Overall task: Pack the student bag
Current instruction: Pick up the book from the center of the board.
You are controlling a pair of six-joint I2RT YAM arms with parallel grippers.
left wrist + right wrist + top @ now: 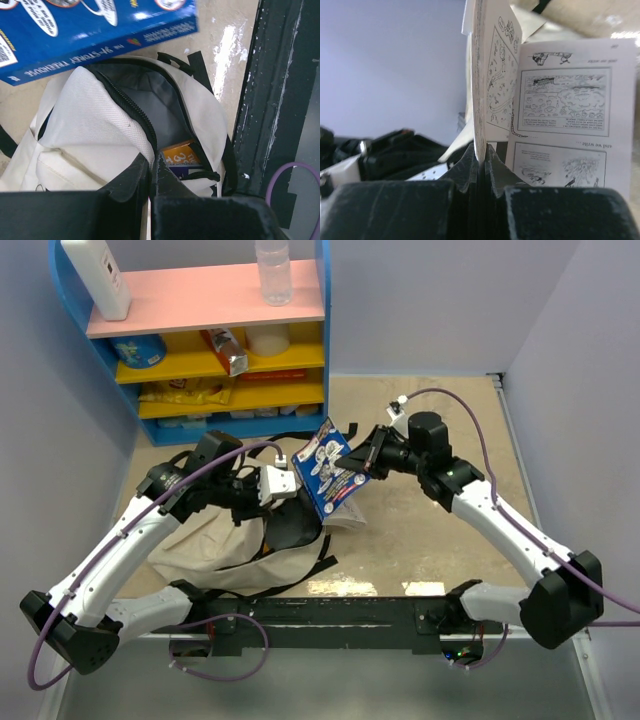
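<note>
- While the bag [215,555] lies slumped on the surface [430,530] in front of the left arm, its zipped mouth gapes open and shows grey lining.
- The left gripper [152,162] is closed, pinching the cream rim of that mouth just beside the zip.
- An orange item [182,152] sits inside the bag, right by the pinched rim.
- The book [328,468], blue-covered, hangs tilted above the bag's mouth with its pages fanned apart.
- The right gripper [481,152] is clamped on a thin sheaf at the book's edge.
- A shelf [200,330] stands at the far left.
</note>
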